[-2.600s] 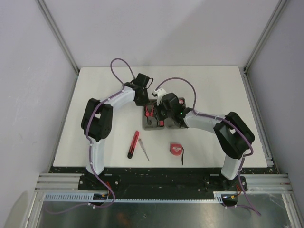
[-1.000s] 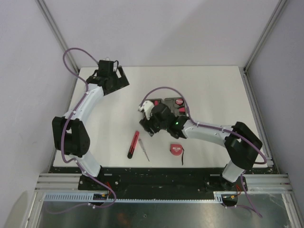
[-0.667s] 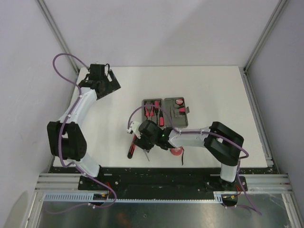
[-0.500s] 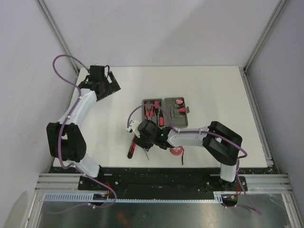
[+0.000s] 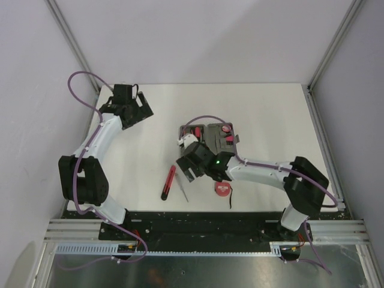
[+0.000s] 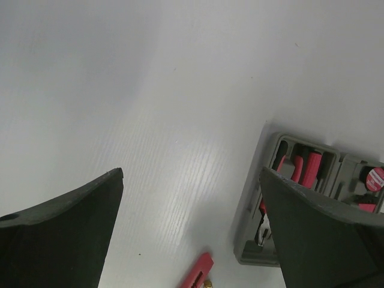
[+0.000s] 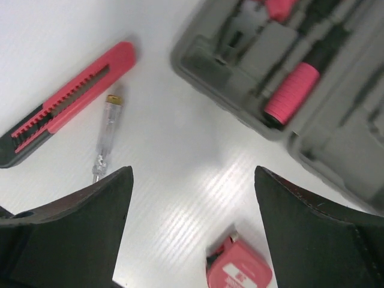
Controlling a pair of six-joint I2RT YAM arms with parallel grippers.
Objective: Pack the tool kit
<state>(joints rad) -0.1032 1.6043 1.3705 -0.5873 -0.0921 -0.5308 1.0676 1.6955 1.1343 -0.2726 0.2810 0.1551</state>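
The grey tool kit case (image 5: pixel 214 133) lies open mid-table with red-handled tools in its recesses; my right arm hides its left part. A red-and-black utility knife (image 5: pixel 168 182) and a thin clear-handled screwdriver (image 5: pixel 182 191) lie in front of it, with the red tape measure (image 5: pixel 223 188) to their right. My right gripper (image 5: pixel 187 170) hovers open and empty above bare table, between the case (image 7: pixel 282 72), knife (image 7: pixel 72 102), screwdriver (image 7: pixel 103 138) and tape measure (image 7: pixel 240 267). My left gripper (image 5: pixel 143 108) is open and empty at the far left, looking down on the case (image 6: pixel 300 198).
White tabletop with grey walls and metal frame posts around it. Purple cables loop over both arms. The knife's tip (image 6: pixel 198 273) shows at the bottom of the left wrist view. Both arm bases sit at the near edge.
My right gripper has lifted away from the knife and screwdriver toward the case, and its jaws have widened. Knife and screwdriver stay on the table. The left arm has lifted away from the case to the far left.
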